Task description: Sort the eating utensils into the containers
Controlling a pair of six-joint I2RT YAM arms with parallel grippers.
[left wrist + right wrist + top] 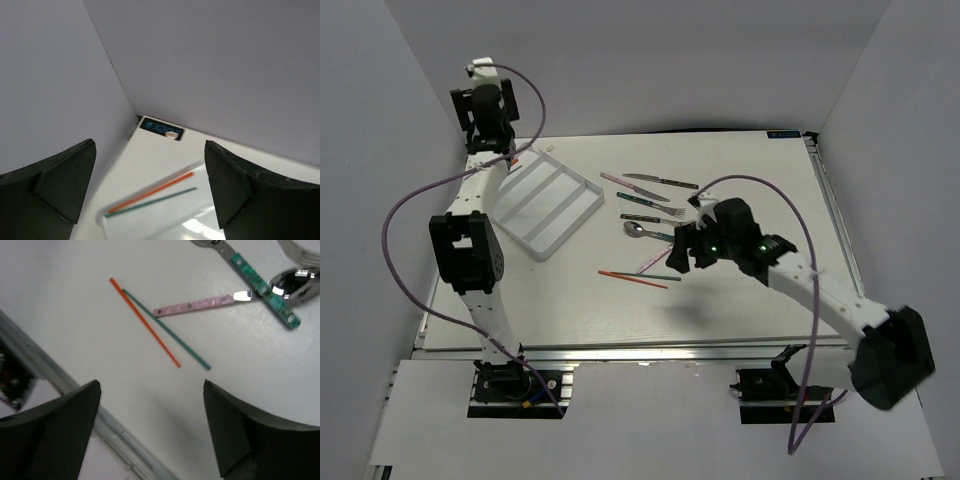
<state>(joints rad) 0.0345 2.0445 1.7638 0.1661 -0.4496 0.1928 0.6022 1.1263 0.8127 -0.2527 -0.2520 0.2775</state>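
Left pincer [149, 145]: released, jaws wide, nothing between them. You had it high over the back left corner of the surface [570, 310], hemmed in by the left wall [45, 75] and the back wall [225, 60]. Under it an orange chopstick [150, 193] and a teal chopstick [152, 202] lay side by side, apparently in the end compartment of the white tray [572, 228], close against its corner rim.

Right pincer [151, 385]: also released and empty, hovering mid-surface. Below it a second orange stick [145, 322] and a second teal stick [167, 330] lay loose, converging at one end. The teal one touched the tip of a pink-handled utensil [197, 304], whose metal end met a teal-handled utensil [260, 287].

Bare surface ran from those sticks to the metal rail [55, 367] at the near edge. The other utensils [650, 195] clustered right of the tray, apart from it. You had open room along the right side.
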